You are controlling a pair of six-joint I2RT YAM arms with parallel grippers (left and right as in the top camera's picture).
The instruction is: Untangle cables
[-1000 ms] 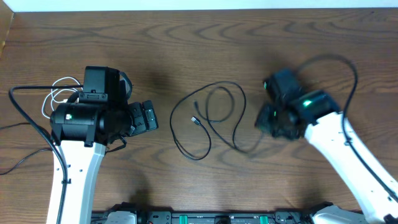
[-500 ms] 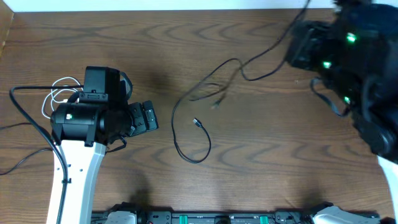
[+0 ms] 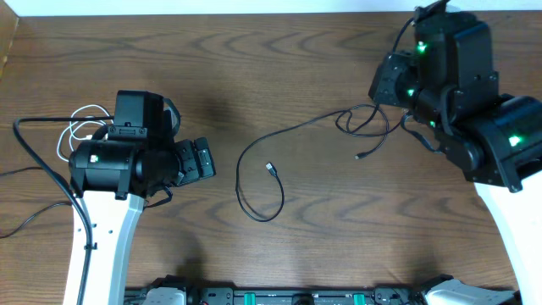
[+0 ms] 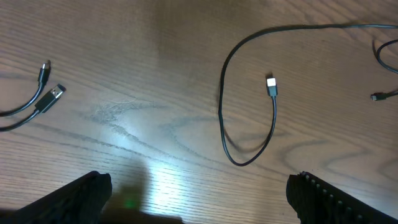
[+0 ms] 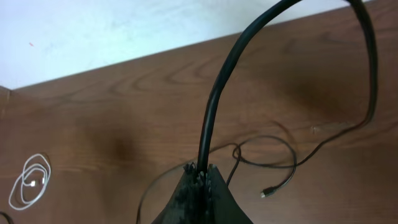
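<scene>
Black cable (image 3: 238, 178) sprawls right of the wide-open left end effector (image 3: 196, 159), white cable (image 3: 74, 127) left of it; the closed right end effector (image 5: 199, 171) grips the black cable.

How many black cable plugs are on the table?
4, in the left wrist view: upper-left plug, lower-left plug, centre plug, far-right plug. Others may be hidden.

Overhead gives you a straight-down look; left wrist, close over the table (image 4: 155, 93), shares the black cable (image 4: 221, 106); right wrist looks across the table.
</scene>
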